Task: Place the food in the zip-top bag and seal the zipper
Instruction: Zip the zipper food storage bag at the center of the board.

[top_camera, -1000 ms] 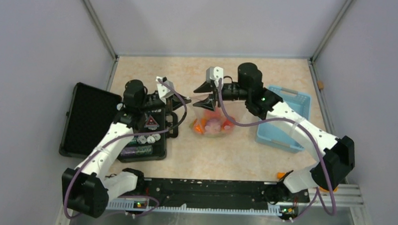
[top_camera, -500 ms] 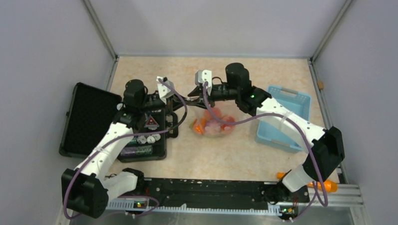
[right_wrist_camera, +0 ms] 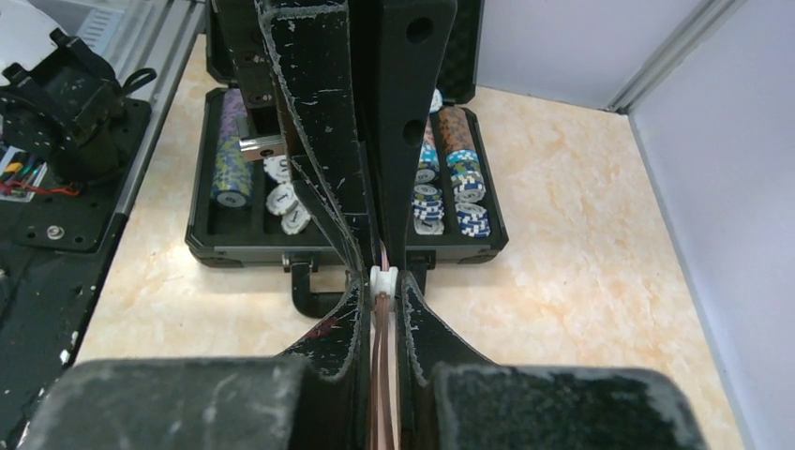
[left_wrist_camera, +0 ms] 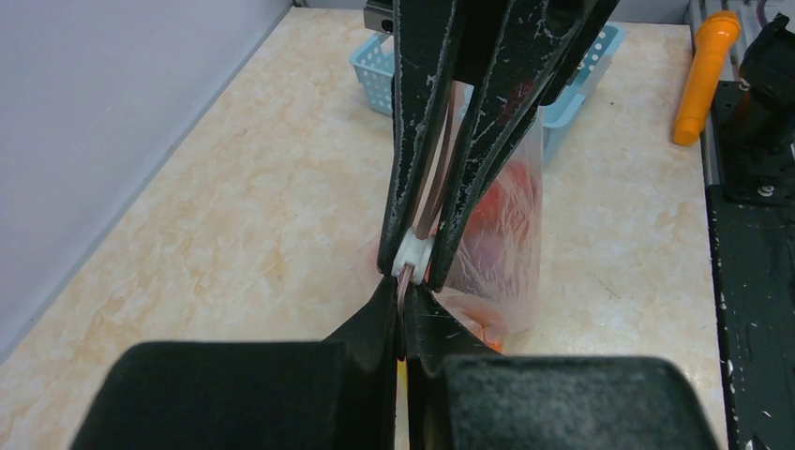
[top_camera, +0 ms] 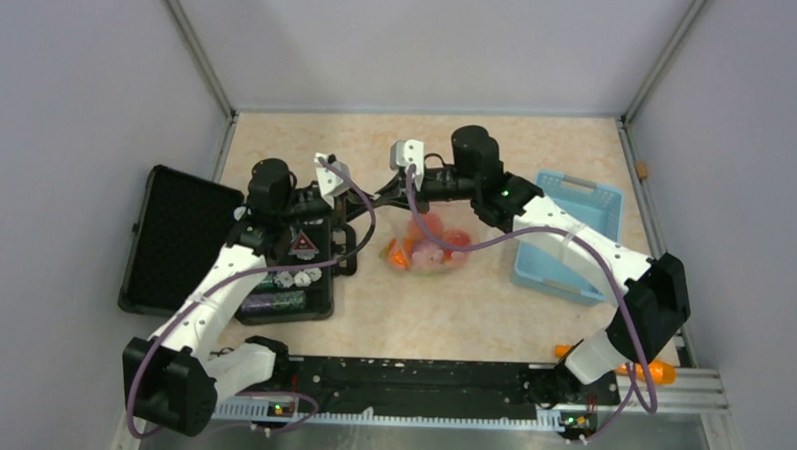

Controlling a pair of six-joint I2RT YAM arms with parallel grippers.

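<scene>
Starting at your left, the open black case (top_camera: pixel 179 237) of poker chips (right_wrist_camera: pixel 459 202) lies on the table (top_camera: pixel 421 316). Your left gripper (left_wrist_camera: pixel 401 305) is pinched tight on the end of the pinkish zipper (right_wrist_camera: pixel 382 375). Tip to tip against it, your right gripper (right_wrist_camera: pixel 384 292) is clamped narrow around the white slider (left_wrist_camera: pixel 412 253). Below that strip, mid-table, hangs the zip-top bag (left_wrist_camera: pixel 514 178) with the toy fruits (top_camera: pixel 429 248) inside. Further right, near the bag, sits the light-blue basket (top_camera: pixel 574 241).
</scene>
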